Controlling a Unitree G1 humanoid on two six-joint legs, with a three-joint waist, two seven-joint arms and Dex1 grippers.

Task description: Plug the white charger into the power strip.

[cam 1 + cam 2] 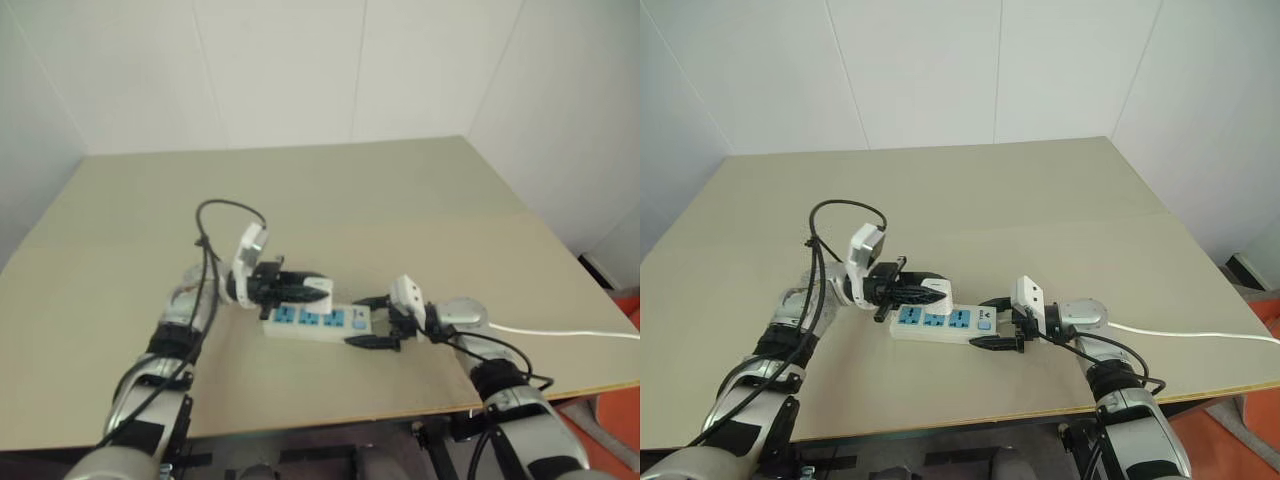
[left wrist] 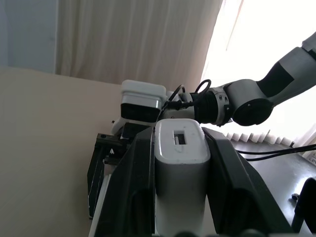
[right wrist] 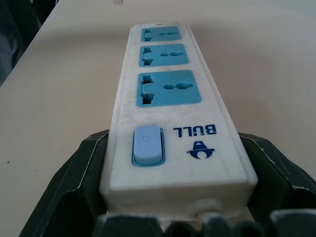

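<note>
The power strip (image 1: 312, 321) lies on the table, a white bar with three blue sockets (image 3: 169, 87) that all stand uncovered. My right gripper (image 1: 366, 322) is shut on its switch end, one black finger (image 3: 81, 170) on each side. The white charger (image 2: 180, 165) is a small white block clamped between the black fingers of my left gripper (image 1: 303, 288), which is shut on it. I hold the charger (image 1: 319, 291) level, above the strip's middle, not touching it.
The strip's thin white cord (image 1: 570, 332) runs right across the beige table (image 1: 350, 200) and off its edge. Black cables (image 1: 205, 245) loop above my left wrist. White walls stand behind the table. The front edge is close below both arms.
</note>
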